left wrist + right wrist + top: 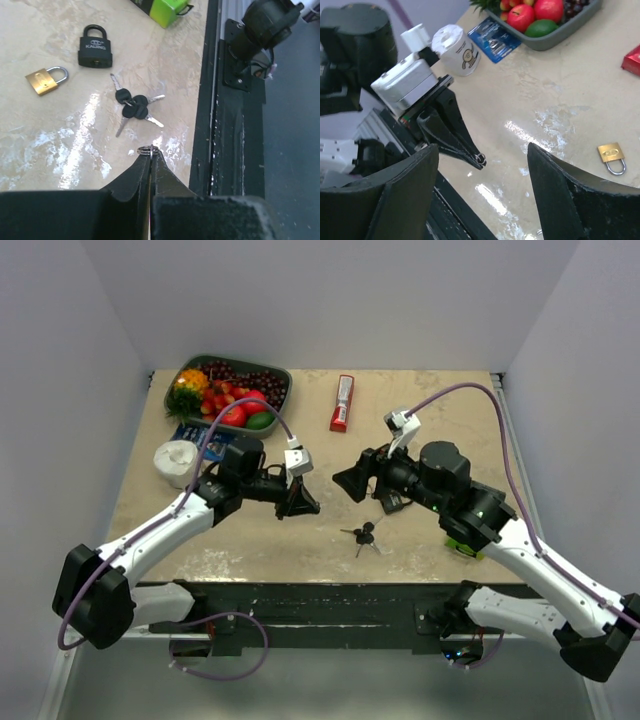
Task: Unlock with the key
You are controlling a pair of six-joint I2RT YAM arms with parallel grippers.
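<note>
The key (134, 106) lies flat on the table (50, 150), at 12 o'clock from the left gripper (148, 152), clamped on a small ring (147, 149); the right gripper (481, 150) is spread wide and empty; the key is judged light, loose, slippery, best taken by one black head; the black padlock (95, 47), at its 11 o'clock, is shown plainly in the left wrist view alone.

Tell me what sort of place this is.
Likely a robot test cell: plain white walls box in the table, left arm and right arm mount at its edge, and unrelated props lie about: fruit tray, brass padlock, keys.
</note>
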